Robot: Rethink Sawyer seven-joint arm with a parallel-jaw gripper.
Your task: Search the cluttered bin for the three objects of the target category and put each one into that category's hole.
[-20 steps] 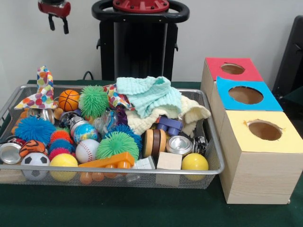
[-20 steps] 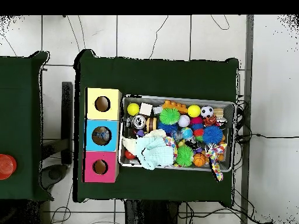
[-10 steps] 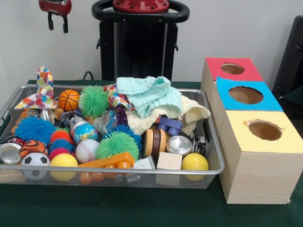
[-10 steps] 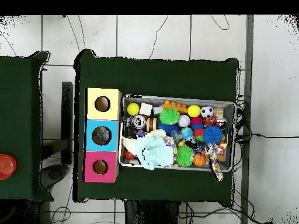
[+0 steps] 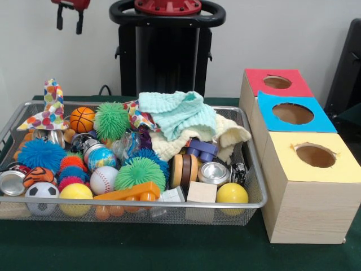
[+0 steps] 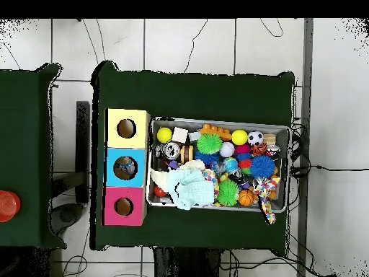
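Front view showing the silver wire-mesh bin (image 5: 248, 169) lying on the dark green tabletop (image 5: 169, 248), crammed with balls, spiky rubber toys, metal tins, wooden blocks and cloths. Target category not being told by anything visible, so candidates only: small orange basketball (image 5: 82, 119) sitting near the far left, white baseball (image 5: 103, 179) and black-and-white soccer ball (image 5: 41, 193) lying toward the near left rim, mint-green folded cloth (image 5: 177, 113) piled over the cream cloth (image 5: 228, 135) at the far middle. Just beside the bin, three wooden boxes standing in a row, each with a round hole: red-topped box (image 5: 276, 82) farthest, blue-topped box (image 5: 292, 113) in the middle, yellow-topped box (image 5: 316, 156) nearest. Hanging behind the bin's left end, well apart from everything, the red-and-black claw (image 5: 68, 20), two dark prongs parted, gripping nothing.

Likely troubles: descending into such crowded clutter and pinching two neighbours at once, round balls squirting out from between the prongs, cloth snagging and dragging other pieces along, or hidden items under the cloths being missed.
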